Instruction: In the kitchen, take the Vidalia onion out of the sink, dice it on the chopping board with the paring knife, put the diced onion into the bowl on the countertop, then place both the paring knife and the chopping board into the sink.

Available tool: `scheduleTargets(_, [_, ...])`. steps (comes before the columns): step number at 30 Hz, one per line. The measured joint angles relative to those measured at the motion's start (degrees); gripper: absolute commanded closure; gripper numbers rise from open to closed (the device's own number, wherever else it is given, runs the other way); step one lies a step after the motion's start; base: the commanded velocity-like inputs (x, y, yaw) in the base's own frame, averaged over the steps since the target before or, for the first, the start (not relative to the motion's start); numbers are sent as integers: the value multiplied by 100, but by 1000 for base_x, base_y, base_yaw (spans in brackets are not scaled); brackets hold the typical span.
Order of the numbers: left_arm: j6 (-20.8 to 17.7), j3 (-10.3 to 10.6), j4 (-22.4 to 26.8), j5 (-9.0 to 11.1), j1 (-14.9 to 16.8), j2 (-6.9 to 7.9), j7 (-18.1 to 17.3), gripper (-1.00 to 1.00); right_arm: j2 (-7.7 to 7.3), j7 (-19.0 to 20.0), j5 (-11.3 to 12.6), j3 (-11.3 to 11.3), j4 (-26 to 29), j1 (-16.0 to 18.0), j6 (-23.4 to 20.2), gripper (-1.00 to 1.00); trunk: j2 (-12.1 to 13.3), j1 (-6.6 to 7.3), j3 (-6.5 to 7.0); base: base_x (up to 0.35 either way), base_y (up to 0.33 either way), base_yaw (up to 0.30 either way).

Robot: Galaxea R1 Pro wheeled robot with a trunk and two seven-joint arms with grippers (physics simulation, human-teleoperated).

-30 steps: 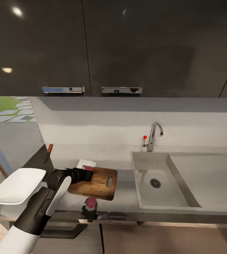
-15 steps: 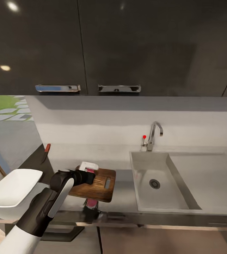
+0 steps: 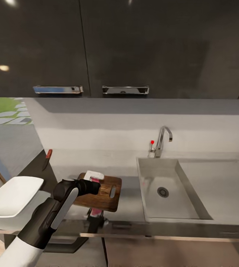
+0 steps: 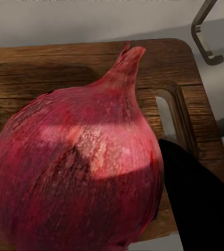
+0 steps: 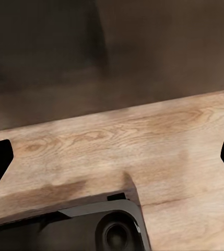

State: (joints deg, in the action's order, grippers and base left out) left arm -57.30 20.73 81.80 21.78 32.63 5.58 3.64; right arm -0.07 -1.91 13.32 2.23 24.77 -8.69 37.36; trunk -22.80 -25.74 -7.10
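My left gripper is shut on a dark red onion and holds it low over the left part of the chopping board. This dark brown wooden board lies on the grey countertop, left of the sink. In the left wrist view the onion is large, with the board and its handle slot right behind it. The paring knife, with a reddish handle, lies far back left on the counter. The white bowl sits at the counter's left end. My right gripper is open and holds nothing.
The sink basin holds nothing but its round drain. A drainboard lies to its right and a chrome tap behind it. A small white part of my left gripper shows at the board's far edge. Dark wall cabinets hang overhead. The right wrist view looks down on a wooden floor.
The head camera has shifted slightly, so the whole picture has slid. The left gripper still holds the onion over the board; nothing else has moved.
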Motion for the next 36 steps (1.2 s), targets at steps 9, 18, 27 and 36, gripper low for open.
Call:
scheduleTargets(9, [0,0,-1,-4,0,0,-1,100,0,0,-1,5,0,0,0,-100,0,-1,-39,49,0,0])
scheduleTargets(18, [0,0,-26,-3,0,0,-2,100,-4,3,-22,7,0,0,53,-100,0,-1,-40,1,0,0])
scheduleTargets(27, [8,0,-55,-4,0,0,-2,100,-1,10,-15,7,-1,0,79,-100,0,-1,-40,0,0,0])
scheduleTargets(36, [2,0,-60,-4,0,0,-3,100,0,16,-11,7,0,0,79,-100,0,-1,-79,0,0,0])
